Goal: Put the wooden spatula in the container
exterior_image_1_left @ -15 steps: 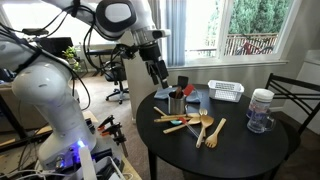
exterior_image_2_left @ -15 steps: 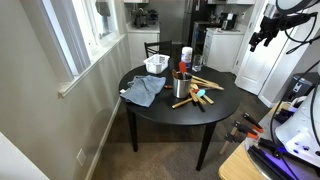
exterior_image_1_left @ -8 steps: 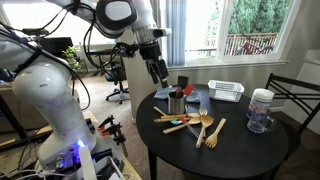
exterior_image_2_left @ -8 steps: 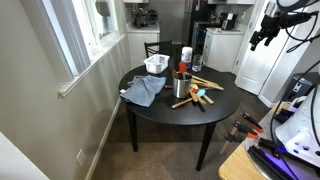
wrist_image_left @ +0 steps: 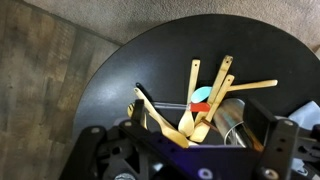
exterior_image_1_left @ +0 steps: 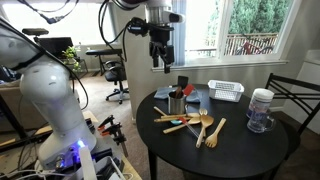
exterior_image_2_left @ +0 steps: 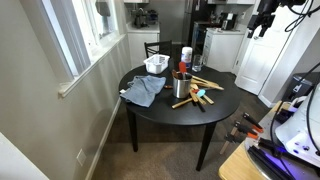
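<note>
gripper risen higher | hangs well above table | jaws apart

Round black table, wooden utensils, container, white basket, jar, grey cloth

A home kitchen: refrigerator, white cabinets, round dining table.

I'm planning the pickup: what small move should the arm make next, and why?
Probably lower the pincer toward the wooden spatulas. It hangs high above the utensils, open and holding nothing, while the spatulas lie flat on the table beside the container, so a descent has to come before any grasp.
</note>
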`<move>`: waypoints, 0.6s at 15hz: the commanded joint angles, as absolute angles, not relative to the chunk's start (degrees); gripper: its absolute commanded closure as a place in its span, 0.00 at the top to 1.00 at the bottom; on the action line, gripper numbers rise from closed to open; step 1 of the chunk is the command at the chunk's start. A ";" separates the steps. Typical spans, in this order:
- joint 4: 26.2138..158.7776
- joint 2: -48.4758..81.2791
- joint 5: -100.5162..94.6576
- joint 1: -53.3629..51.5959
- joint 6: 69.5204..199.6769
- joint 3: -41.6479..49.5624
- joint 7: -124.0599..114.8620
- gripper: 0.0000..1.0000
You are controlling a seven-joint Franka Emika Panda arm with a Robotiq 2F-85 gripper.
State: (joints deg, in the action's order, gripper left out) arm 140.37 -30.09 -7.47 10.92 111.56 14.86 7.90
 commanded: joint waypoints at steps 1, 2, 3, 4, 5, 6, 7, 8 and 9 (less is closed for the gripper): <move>131.02 -20.18 -4.19 9.07 106.68 14.54 9.25 1.00; 129.40 -17.71 -3.55 8.82 106.37 14.62 9.06 1.00; 127.93 -15.50 -3.14 8.81 105.89 14.61 8.81 1.00; 126.52 -12.78 -2.65 8.96 105.44 14.71 8.42 1.00; 125.24 -10.28 -2.43 9.26 105.02 14.72 8.05 1.00; 124.08 -7.78 -2.56 9.59 104.74 14.72 7.75 1.00; 123.08 -5.78 -2.54 9.86 104.52 14.76 7.66 1.00; 122.19 -3.76 -2.45 10.17 104.58 14.91 7.88 1.00; 121.33 -1.82 -2.48 10.47 104.74 14.94 7.77 1.00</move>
